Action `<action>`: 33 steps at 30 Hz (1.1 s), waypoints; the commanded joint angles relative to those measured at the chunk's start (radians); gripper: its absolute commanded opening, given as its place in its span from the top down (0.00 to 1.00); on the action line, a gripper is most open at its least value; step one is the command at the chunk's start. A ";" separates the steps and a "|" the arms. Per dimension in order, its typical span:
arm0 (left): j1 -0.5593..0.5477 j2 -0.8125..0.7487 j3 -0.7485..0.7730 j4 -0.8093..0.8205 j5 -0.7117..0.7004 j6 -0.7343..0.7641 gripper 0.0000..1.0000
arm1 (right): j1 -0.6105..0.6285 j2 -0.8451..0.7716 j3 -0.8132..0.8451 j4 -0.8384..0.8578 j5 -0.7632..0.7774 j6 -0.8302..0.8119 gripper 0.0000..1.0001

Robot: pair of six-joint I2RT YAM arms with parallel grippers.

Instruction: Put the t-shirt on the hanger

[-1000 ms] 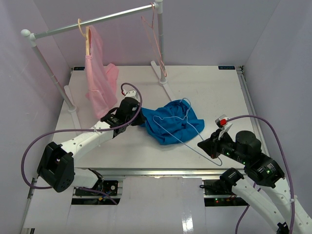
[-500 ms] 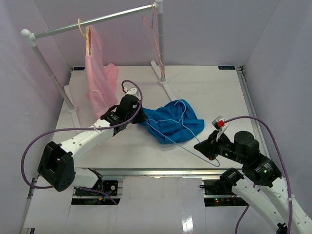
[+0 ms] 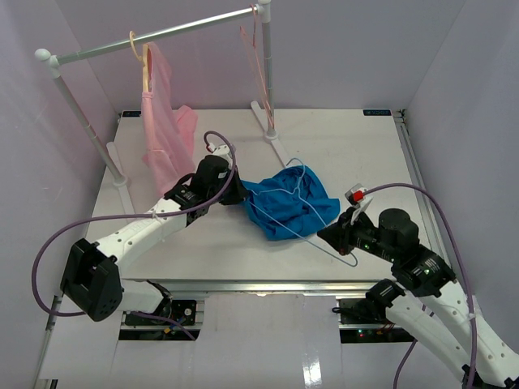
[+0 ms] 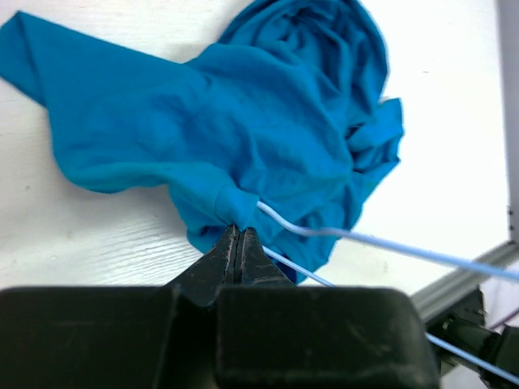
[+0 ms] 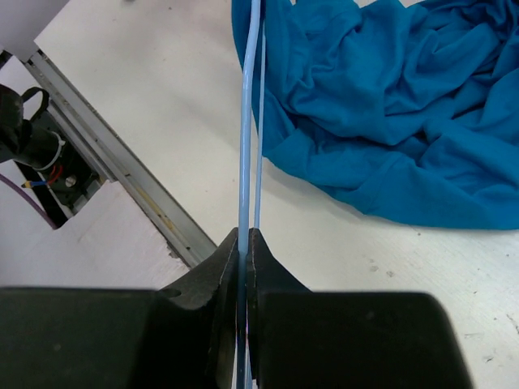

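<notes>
The bright blue t-shirt [image 3: 288, 209] lies crumpled in the middle of the table. The thin light-blue hanger [image 3: 349, 259] lies slanted across it, hook toward the back, one end sticking out to the front right. My left gripper [image 3: 238, 197] is at the t-shirt's left edge, shut on a fold of the t-shirt [image 4: 243, 121]; the hanger wire [image 4: 365, 237] comes out of the cloth right beside its tips [image 4: 238, 229]. My right gripper [image 3: 328, 235] is shut on the hanger's wire [image 5: 250, 121], with the t-shirt [image 5: 389, 105] ahead and to the right of the tips [image 5: 246, 235].
A clothes rail [image 3: 162, 34] stands along the back left. A pale pink garment [image 3: 166, 130] hangs from it on a cream hanger, a thin pink hanger [image 3: 259, 57] at its right end. The rail's foot [image 3: 272, 134] rests behind the t-shirt. The table's front edge [image 5: 105, 154] is close.
My right gripper has moved left and back toward the t-shirt, carrying the hanger farther across the cloth. My left gripper has shifted slightly right and up with the t-shirt's edge.
</notes>
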 commanded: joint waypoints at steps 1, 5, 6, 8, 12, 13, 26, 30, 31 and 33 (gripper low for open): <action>0.005 -0.083 0.023 0.076 0.119 -0.001 1.00 | 0.003 0.080 -0.020 0.200 -0.028 -0.016 0.92; 0.005 -0.091 0.047 0.073 0.155 0.031 1.00 | 0.007 0.086 -0.045 0.271 -0.076 0.008 0.92; 0.005 -0.094 0.059 0.061 0.160 0.040 1.00 | 0.009 0.076 -0.053 0.292 -0.085 0.008 0.92; 0.005 -0.104 0.080 0.052 0.167 0.057 1.00 | 0.010 0.064 -0.068 0.314 -0.083 0.008 0.92; 0.005 -0.137 0.099 0.048 0.238 0.059 1.00 | 0.010 0.029 -0.113 0.431 -0.038 0.035 0.92; 0.005 -0.145 0.104 0.050 0.265 0.052 1.00 | 0.009 0.025 -0.129 0.463 -0.032 0.041 0.92; 0.003 -0.179 0.170 0.140 0.586 -0.007 1.00 | 0.012 0.206 -0.087 0.693 -0.113 -0.068 0.92; 0.003 -0.190 0.210 0.094 0.570 0.002 1.00 | 0.012 0.213 -0.153 0.824 -0.140 -0.053 0.92; 0.003 -0.190 0.221 0.078 0.564 0.003 1.00 | 0.013 0.215 -0.178 0.865 -0.140 -0.044 0.92; 0.003 -0.193 0.234 0.068 0.563 0.003 1.00 | 0.015 0.217 -0.222 0.970 -0.142 -0.028 0.92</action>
